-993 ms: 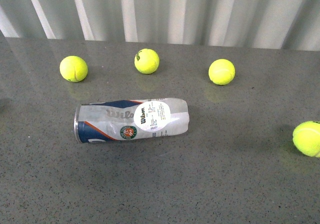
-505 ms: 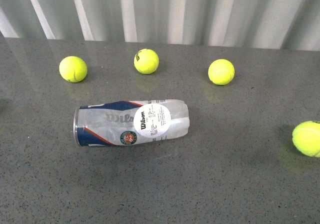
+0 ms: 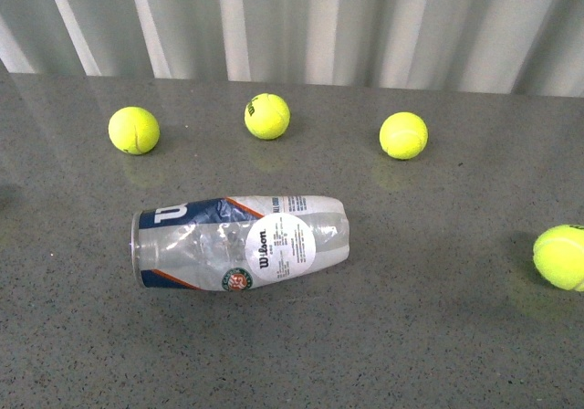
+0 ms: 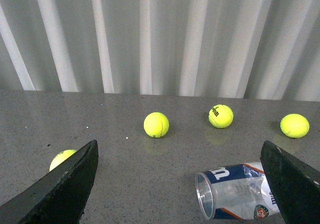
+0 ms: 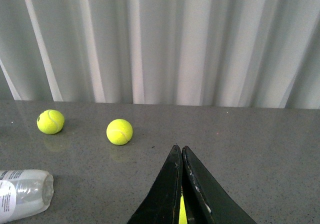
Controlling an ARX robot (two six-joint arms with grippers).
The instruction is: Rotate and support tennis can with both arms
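The tennis can point(image 3: 242, 242) lies on its side on the grey table, its open metal rim to the left and its round white sticker facing the front. Neither arm shows in the front view. In the left wrist view my left gripper point(image 4: 178, 144) is open wide, and the can point(image 4: 235, 196) lies low between its fingers point(image 4: 65, 184), close to the right one and touching neither. My right gripper point(image 5: 179, 148) is shut, with its fingers pressed together. The can's closed end point(image 5: 22, 194) sits far off to its side.
Three yellow-green tennis balls point(image 3: 133, 130) point(image 3: 266, 116) point(image 3: 403, 135) lie in a row behind the can, and another point(image 3: 561, 256) lies at the right edge. A ribbed white wall point(image 3: 301, 21) closes the table's far side. A yellow-green sliver point(image 5: 181, 211) shows behind the right fingers.
The can has rolled about its long axis. Its white sticker has turned down toward the front, the blue label has come up on top, and the can sits slightly nearer.
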